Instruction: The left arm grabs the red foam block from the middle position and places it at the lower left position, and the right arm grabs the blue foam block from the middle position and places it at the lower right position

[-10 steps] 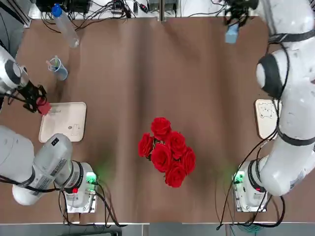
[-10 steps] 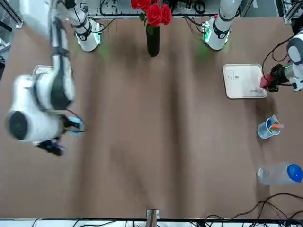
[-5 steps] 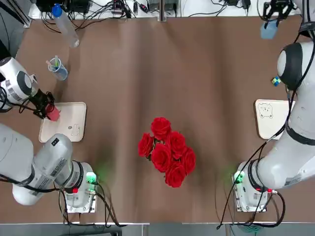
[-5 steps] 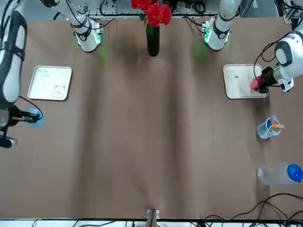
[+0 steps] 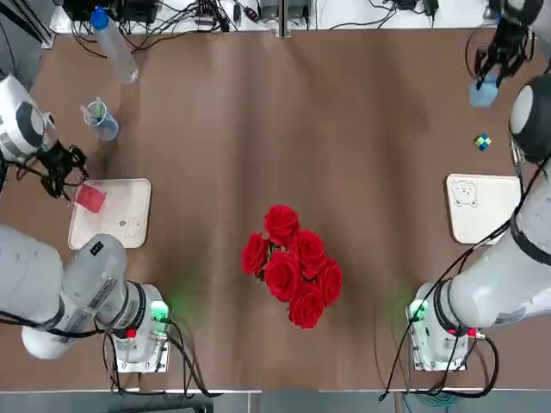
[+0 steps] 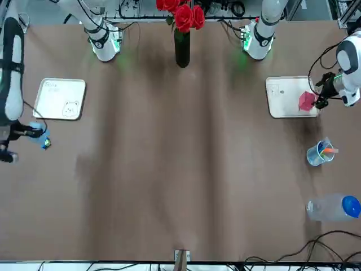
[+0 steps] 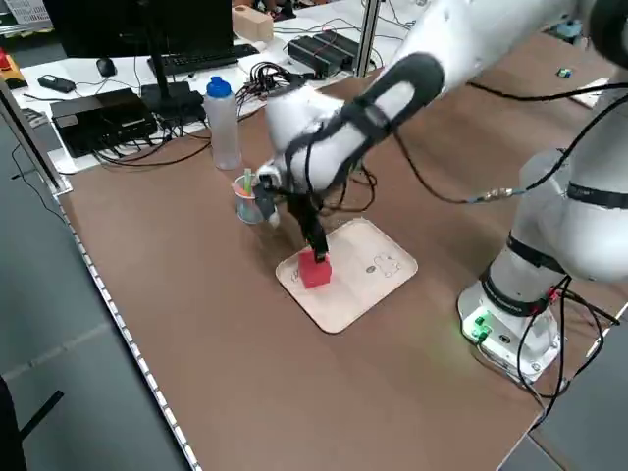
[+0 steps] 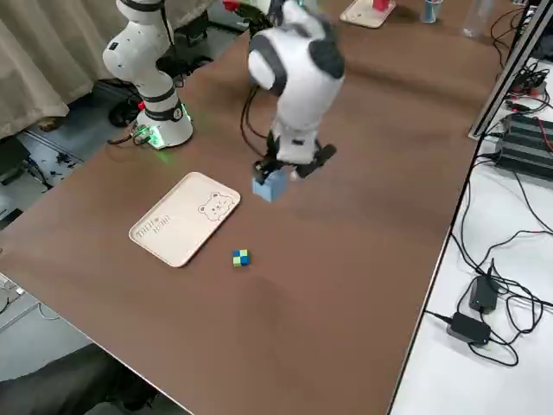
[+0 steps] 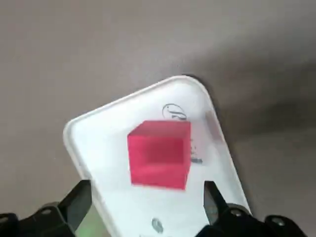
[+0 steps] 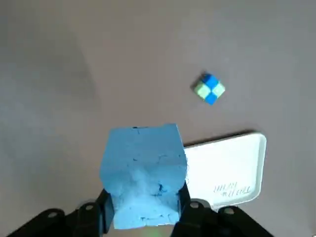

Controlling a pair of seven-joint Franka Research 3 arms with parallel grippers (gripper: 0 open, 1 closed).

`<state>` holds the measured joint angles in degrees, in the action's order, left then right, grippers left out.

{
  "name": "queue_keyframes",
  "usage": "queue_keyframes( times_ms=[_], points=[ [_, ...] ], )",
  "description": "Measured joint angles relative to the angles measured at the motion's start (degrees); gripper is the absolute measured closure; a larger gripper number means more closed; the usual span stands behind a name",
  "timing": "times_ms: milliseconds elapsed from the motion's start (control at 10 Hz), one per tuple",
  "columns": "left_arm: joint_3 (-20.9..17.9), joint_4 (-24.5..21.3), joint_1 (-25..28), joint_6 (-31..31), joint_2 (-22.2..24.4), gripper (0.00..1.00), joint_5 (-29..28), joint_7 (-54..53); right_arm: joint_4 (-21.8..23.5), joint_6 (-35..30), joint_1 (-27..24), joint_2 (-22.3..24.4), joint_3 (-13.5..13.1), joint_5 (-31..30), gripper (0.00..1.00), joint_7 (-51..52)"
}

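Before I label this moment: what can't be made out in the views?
- Blue block's underside: right wrist view looks from the gripper's side, so it's hidden.
- Tray patch under the red block: covered by the block in every view.
- Left tray's small grey text: too small in the top view.

A brown-covered rectangular surface (image 5: pixel 344 120) carries two cream rectangular trays with rounded corners (image 5: pixel 110 228) (image 5: pixel 479 209), a bunch of red roses (image 5: pixel 295 268), a light-blue cup (image 5: pixel 103 125), a blue-capped clear bottle (image 5: pixel 118 50) and a tiny multicoloured puzzle cube (image 5: pixel 483 142).
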<state>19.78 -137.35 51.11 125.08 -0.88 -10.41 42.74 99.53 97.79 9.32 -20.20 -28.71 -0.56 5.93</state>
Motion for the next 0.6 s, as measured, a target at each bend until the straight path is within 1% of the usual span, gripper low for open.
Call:
queue_keyframes(
  times_ms=[100,200,300,400,500,600],
  points=[
    [3.84,3.14,-0.06,-3.84,2.24,0.0,1.09,-0.15,5.49,3.27,-0.12,1.77,0.05,-2.99,0.47,0.03],
    [8.89,7.03,-0.19,-5.78,2.93,0.0,2.49,-0.36,10.78,7.25,-0.15,3.18,0.18,-6.28,0.47,0.05],
    [14.26,11.23,-0.44,-7.13,2.48,0.0,3.23,-0.43,15.48,11.05,-0.15,3.91,0.35,-9.12,0.47,0.05],
    [18.87,16.72,-0.94,-10.0,1.09,0.0,3.52,-0.77,19.4,13.99,-0.15,4.13,0.47,-11.62,0.47,0.05],
    [21.49,23.46,-1.64,-14.18,-1.08,0.0,3.53,-1.83,22.26,15.82,-0.15,4.19,0.51,-13.5,0.47,0.05],
    [22.79,29.73,-2.14,-17.48,-3.35,0.0,3.53,-4.88,24.42,17.12,-0.15,4.32,0.56,-15.49,0.47,0.05]
  ],
)
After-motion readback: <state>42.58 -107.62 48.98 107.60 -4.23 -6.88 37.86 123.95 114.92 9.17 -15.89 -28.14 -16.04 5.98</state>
